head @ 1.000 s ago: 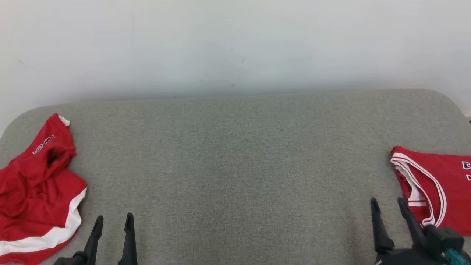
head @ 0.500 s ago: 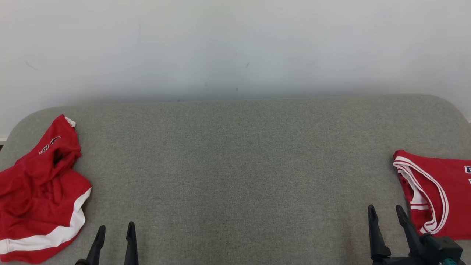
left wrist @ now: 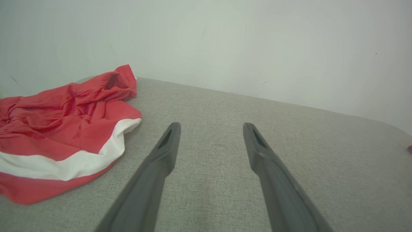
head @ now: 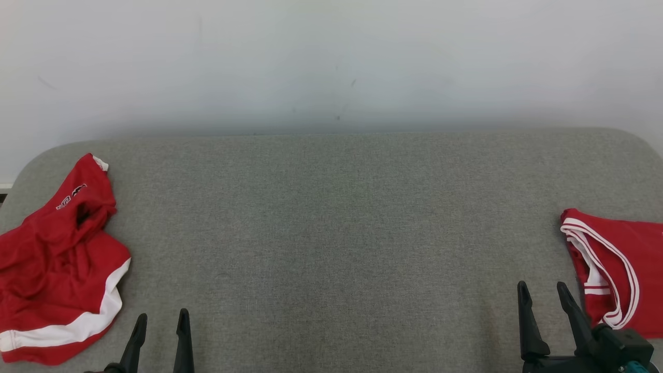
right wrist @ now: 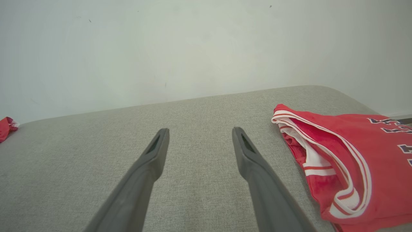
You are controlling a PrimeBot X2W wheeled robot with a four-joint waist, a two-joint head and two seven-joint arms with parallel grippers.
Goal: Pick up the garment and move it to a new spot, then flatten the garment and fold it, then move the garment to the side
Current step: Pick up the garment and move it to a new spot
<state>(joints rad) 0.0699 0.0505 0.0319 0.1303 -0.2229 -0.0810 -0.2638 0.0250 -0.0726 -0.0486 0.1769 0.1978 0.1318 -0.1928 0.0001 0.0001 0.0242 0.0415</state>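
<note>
A crumpled red garment [head: 57, 259] with a white band lies at the left end of the grey cushion [head: 331, 233]; the left wrist view shows the garment [left wrist: 64, 129] to the left of the fingers. My left gripper [head: 161, 314] [left wrist: 211, 125] is open and empty near the front edge, just right of that garment and apart from it. A folded red jersey [head: 621, 269] [right wrist: 347, 161] with white trim lies flat at the right end. My right gripper [head: 541, 285] [right wrist: 200, 129] is open and empty, close to the jersey's left edge without touching it.
A pale wall [head: 331, 62] rises directly behind the cushion's back edge. The cushion has rounded corners at far left and far right. Bare grey fabric stretches across the wide middle between the two red pieces.
The head view has shifted slightly, so the whole picture moved. Both grippers sit a little lower in it and stay open. Neither red piece has changed shape or place.
</note>
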